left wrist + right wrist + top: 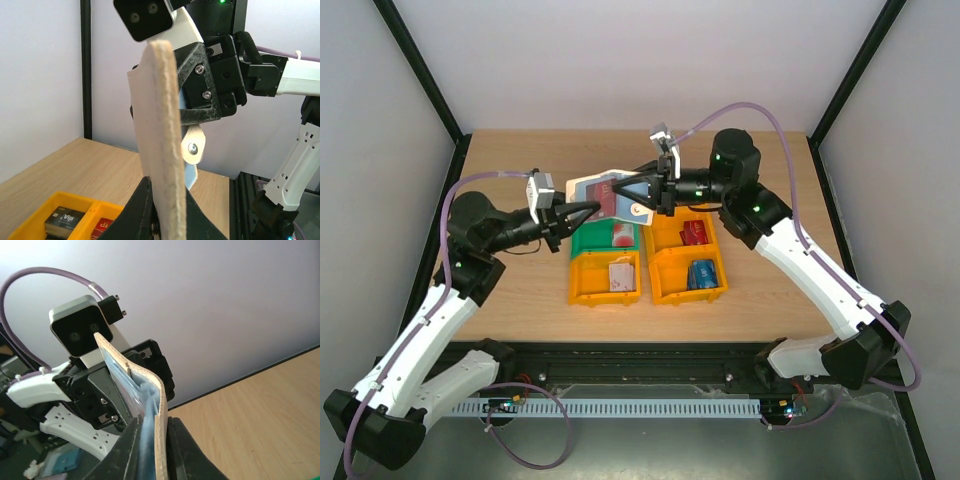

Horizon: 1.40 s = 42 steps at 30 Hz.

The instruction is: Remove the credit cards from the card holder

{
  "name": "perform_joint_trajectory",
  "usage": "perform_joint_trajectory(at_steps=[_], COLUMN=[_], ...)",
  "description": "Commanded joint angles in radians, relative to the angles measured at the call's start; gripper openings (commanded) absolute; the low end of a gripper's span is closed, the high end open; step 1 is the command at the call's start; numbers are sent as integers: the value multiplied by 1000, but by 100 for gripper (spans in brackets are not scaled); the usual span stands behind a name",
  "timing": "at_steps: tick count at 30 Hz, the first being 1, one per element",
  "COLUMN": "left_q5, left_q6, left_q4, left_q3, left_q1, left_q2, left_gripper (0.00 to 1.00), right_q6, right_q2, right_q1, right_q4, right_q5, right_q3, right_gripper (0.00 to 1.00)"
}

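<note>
in the air over the worktop (515,290), the left jaws clamp one end of the card holder (592,186) and the right jaws pinch the other, by a red card (609,204), so a card-pulling step seems in hand, calling next for a straight outward draw.

The middle of the tabletop (520,300) is barred; the left jaws and right jaws close from opposite sides on the card holder (603,190), held in the air over the back of the bins, so the left arm (430,320) and right arm (810,265) form one bridge across; beneath it the green bin (582,240) and orange bins (605,296) fill the centre; bare wood lies open behind and to either side; black frame posts (420,65) bound the back corners.
</note>
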Motion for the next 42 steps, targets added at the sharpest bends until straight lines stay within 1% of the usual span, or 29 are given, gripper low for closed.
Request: perform_joint_trajectory(at_steps=[1,2,4,7,10,13,16,19,22,25,28,29,30,33,34,35,37,38,39,40,41,42], left_q5=[36,35,30,29,26,32,47,67,78,61,58,54,46,12,11,12,22,28,35,39,37,24], left_q6=[-2,-8,-11,-21,-30,-45,-57,-79,-99,-63,-12,-8,-7,-15,-16,-18,-25,-26,-27,-25,-22,-15], left_q4=[23,20,6,10,41,58,64,93,117,98,49,38,28,10,14,18,28,30,32,31,27,9], left_q3=[24,25,34,37,37,43,40,28,20,30,43,43,42,43,43,42,38,36,35,34,35,39], left_q1=[-7,-7,-3,30,72,115,128,128,123,92,53,42,33,20,20,20,18,14,11,8,5,5], left_q2=[-8,-10,-16,-30,-42,-38,-31,-29,-21,-13,-7,-6,-4,1,1,0,2,3,2,2,2,0], left_gripper=[2,3,16,23,27,28,29,31,36,41,48,49,48,31,28,28,30,28,22,13,5,3], right_q6=[-7,-28,-35,-1,26,39,57,79,105,115,115,115,118,122,122,124,124,124,122,117,103,80], right_q2=[5,-2,-25,-41,-39,-35,-36,-33,-25,-19,-14,-10,-6,11,14,17,24,29,33,35,34,27], right_q1=[3,1,-14,-43,-59,-62,-62,-62,-61,-56,-48,-44,-38,-18,-10,-5,5,8,8,9,9,7], right_q4=[34,24,34,59,55,57,72,93,116,130,136,139,144,154,156,159,168,171,172,172,167,150], right_q5=[-28,-44,-70,-135,-194,-236,-256,-264,-266,-252,-230,-225,-223,-230,-228,-223,-218,-197,-181,-169,-162,-148], right_q3=[37,34,18,6,5,6,6,6,2,4,3,3,2,11,14,15,13,13,12,13,12,12], right_gripper=[6,3,2,2,2,2,2,2,2,2,2,2,2,2,2,2,2,2,2,3,6,15])
